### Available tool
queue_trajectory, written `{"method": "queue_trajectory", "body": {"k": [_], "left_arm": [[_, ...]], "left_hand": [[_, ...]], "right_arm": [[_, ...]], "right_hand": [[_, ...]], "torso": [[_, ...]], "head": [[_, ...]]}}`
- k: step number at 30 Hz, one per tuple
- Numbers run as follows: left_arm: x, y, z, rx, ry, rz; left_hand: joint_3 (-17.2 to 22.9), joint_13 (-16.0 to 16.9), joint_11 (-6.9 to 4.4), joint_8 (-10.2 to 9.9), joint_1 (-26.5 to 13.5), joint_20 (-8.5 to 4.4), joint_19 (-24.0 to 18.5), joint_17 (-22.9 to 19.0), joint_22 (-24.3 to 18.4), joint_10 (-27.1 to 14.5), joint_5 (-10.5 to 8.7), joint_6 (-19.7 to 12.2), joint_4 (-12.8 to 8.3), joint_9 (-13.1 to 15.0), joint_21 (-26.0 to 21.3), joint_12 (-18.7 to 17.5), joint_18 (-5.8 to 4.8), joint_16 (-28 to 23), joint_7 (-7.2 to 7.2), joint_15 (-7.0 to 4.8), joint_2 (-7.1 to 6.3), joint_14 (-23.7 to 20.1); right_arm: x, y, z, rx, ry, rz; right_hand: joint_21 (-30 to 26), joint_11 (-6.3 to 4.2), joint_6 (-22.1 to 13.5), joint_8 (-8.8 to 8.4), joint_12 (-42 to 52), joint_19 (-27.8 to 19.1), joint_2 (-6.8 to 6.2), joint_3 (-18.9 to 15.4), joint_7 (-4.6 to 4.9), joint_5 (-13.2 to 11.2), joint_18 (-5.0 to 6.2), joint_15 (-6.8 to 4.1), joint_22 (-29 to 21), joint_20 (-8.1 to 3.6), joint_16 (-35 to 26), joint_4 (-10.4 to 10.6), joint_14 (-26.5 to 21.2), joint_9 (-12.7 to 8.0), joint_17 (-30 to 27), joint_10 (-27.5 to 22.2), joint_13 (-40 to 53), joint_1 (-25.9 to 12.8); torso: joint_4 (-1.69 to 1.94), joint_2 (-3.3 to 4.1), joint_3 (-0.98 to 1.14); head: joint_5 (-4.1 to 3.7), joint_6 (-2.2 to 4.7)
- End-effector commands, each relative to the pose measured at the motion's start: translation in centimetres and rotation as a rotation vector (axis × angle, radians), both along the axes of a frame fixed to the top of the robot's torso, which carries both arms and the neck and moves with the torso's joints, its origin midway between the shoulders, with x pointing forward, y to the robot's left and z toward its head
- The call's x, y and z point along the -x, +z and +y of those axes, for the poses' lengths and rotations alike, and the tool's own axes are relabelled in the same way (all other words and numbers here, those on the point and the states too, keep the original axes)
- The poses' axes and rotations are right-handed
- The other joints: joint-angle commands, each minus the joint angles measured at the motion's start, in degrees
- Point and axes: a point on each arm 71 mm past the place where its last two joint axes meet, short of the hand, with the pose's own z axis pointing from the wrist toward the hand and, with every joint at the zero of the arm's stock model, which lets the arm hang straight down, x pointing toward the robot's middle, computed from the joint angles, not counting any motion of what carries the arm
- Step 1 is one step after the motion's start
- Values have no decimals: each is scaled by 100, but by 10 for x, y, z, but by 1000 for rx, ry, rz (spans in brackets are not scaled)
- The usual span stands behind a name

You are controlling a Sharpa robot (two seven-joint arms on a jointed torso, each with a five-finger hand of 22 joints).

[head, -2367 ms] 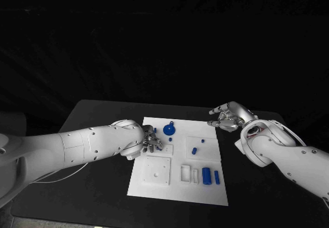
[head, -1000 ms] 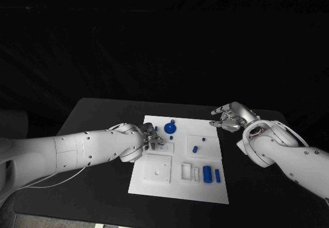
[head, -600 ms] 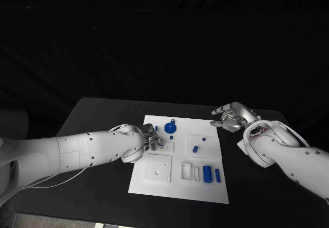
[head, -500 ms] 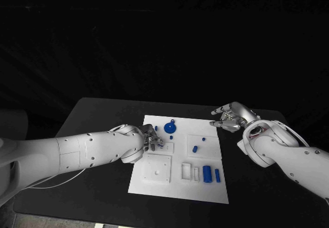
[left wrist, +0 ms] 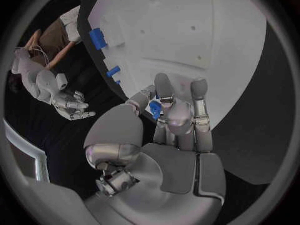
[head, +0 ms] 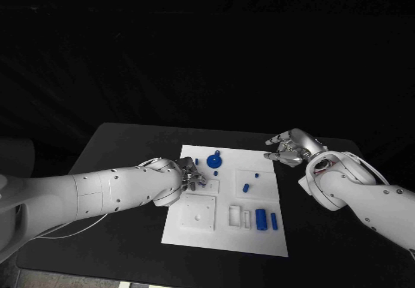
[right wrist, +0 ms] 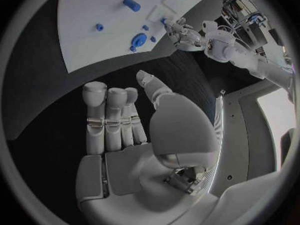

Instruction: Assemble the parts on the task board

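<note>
Left hand (left wrist: pixel 172 120) is pinching a small blue part (left wrist: pixel 154 108) over the task board's (head: pixel 259 240) left edge, likely lining it up for seating. Right hand (head: pixel 289 148) is idling off-board, fingers spread, holding nothing.

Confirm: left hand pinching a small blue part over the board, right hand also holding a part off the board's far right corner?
Half right. The left hand does pinch a small blue part over the board. The right hand holds nothing: the right wrist view shows its palm bare and its fingers apart.
</note>
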Motion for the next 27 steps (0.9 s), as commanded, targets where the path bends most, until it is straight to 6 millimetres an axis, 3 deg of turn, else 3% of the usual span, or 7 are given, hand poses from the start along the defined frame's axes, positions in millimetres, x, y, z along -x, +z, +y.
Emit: {"method": "queue_trajectory", "body": {"k": [1,7,27], "left_arm": [[3,-4,-4,3,-20,9],[4,-6,-4,-4,-28,28],[6,-9,-4,-31,-57,64]], "left_hand": [[25,5,-35,17,63,-2,56,5,5,288,17,1326,-24,1995,-36,27,46,18,-664,-16,46,4],[24,3,-34,16,61,0,59,-17,43,286,4,1322,-26,1998,-69,23,47,8,-660,-14,52,-4],[31,3,-32,16,73,5,81,-28,129,286,56,1316,-55,1997,-147,20,48,11,-658,-14,48,-3]], "right_arm": [[0,-1,1,4,9,10],[1,-1,1,3,9,11],[1,-2,2,2,10,14]], "right_hand": [[26,-7,24,-30,35,22,-16,39,-1,23,35,-15,455,-20,12,4,-28,-7,8,-39,7,-53],[33,-8,23,-30,40,23,-11,49,-1,16,35,-15,457,-20,13,3,-28,-7,9,-39,11,-46],[35,-8,19,-30,34,22,-16,61,0,28,35,-15,457,-19,10,0,-29,-7,7,-43,7,-47]], "torso": [[-6,2,-7],[2,0,3],[1,-1,0]], "head": [[-5,-8],[-2,-20],[0,-37]]}}
